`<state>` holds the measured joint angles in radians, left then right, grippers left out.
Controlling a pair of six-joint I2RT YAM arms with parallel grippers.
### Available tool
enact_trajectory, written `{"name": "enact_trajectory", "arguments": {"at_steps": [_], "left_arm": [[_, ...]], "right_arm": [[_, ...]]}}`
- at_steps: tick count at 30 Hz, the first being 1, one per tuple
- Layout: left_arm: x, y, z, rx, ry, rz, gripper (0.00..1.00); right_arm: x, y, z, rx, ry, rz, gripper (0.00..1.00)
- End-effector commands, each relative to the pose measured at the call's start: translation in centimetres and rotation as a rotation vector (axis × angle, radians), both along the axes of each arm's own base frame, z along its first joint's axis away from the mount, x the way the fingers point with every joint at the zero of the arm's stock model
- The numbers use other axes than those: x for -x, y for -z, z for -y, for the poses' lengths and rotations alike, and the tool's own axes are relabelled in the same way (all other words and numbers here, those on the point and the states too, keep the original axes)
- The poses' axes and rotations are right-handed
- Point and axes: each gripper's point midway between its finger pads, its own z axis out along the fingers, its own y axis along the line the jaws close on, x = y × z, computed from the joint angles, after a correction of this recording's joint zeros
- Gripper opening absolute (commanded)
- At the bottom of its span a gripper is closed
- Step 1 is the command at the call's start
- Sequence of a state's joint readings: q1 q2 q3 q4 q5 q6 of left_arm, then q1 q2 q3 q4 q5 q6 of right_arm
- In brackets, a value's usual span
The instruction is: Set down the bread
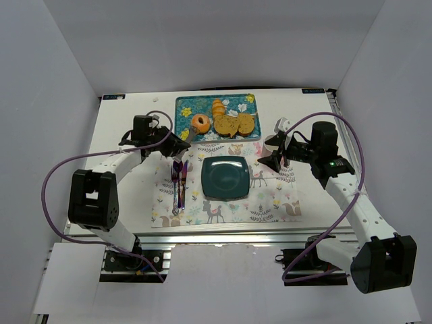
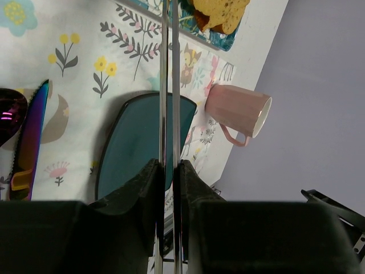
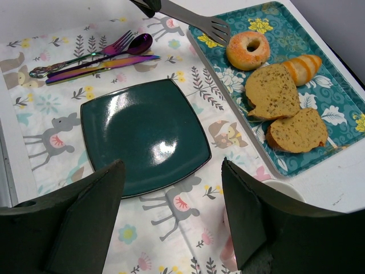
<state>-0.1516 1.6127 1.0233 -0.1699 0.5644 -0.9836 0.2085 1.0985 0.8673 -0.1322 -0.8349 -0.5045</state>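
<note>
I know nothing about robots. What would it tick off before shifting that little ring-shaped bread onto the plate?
1. Left gripper shut on the tongs: ok.
2. Tongs' jaws around the bread: not ok, their tips are only beside the bread, which lies on the tray.
3. Dark plate bare: ok.
4. Right gripper open and off to the plate's side: ok.
5. Cutlery beside the plate, not on it: ok.

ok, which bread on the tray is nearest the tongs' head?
The ring-shaped bagel, the only one with a centre hole; the tongs' head sits right beside it.
</note>
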Motion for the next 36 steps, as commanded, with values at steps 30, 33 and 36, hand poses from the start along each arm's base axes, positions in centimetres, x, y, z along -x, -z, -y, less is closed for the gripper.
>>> {"name": "enact_trajectory", "arguments": {"at_steps": [30, 33, 36], "left_arm": [[-2.6, -0.8, -0.8, 0.016, -0.047, 0.026, 0.49], [-2.9, -1.0, -0.8, 0.029, -0.056, 0.032, 0.50], [-3.3, -1.3, -1.0, 0.044, -0.067, 0.042, 0.50]], "right_arm": [[0.2, -0.2, 0.1, -0.004, -0.013, 0.008, 0.73], [0.2, -0.1, 0.1, -0.003, -0.013, 0.006, 0.73], [0.2, 0.0, 0.1, -0.001, -0.012, 0.003, 0.73]]}}
